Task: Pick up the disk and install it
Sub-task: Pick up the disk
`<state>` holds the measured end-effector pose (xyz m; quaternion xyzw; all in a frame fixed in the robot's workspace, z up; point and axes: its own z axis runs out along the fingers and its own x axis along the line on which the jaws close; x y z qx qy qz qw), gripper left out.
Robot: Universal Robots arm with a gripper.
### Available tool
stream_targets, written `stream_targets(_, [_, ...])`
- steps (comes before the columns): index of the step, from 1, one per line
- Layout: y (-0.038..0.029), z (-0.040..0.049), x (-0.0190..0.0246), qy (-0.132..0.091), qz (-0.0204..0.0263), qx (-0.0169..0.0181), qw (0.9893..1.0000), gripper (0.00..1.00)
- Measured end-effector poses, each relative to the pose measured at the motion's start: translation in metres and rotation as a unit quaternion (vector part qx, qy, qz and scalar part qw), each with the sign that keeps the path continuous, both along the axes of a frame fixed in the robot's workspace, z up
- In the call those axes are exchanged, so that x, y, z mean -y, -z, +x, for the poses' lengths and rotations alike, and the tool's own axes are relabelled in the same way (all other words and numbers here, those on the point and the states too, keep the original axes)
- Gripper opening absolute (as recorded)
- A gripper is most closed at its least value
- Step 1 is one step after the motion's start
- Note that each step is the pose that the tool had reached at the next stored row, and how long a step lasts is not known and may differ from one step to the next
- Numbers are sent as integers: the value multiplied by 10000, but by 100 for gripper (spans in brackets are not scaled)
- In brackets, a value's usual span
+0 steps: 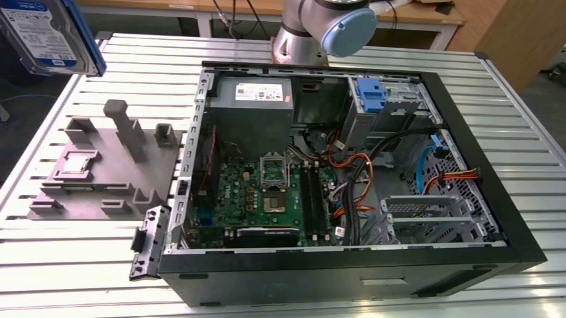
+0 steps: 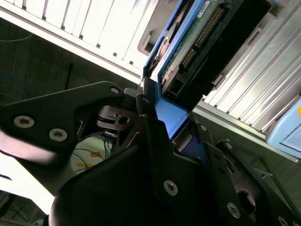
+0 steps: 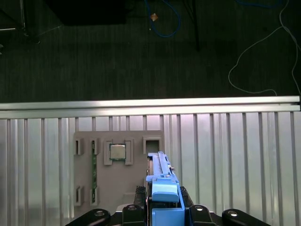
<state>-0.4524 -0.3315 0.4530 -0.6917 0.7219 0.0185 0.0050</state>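
Where the black fingers [image 3: 139, 193] close from either side, we record them pinching the blue plastic frame of the disk [image 3: 162, 186] at one end, with no gap showing between pad and frame in both wrist views. Item: the disk [image 1: 46, 30], carried clear above the slatted metal surface [image 1: 79, 271] at the exterior view's far left, well apart from the open computer case [image 1: 354, 273]. Appearance: flat silver-metal slab, white-and-blue label on one face, blue frame along its edges; in the second wrist view the opposite face of the disk [image 2: 202, 37] shows a green circuit board and a row of connector pins. Handling, in our judgement: rigid, dense for its bulk, smooth on the metal faces, sensitive to knocks; the board and pins look fragile, so the framed narrow edges are the proper hold, as taken now. Beneath, in the first wrist view: a grey parts fixture [image 3: 84, 188] bearing a processor chip [image 3: 117, 151].
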Motion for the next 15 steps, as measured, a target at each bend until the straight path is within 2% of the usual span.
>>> stream_targets(15, [-118,0,0,0,0,0,10000,37])
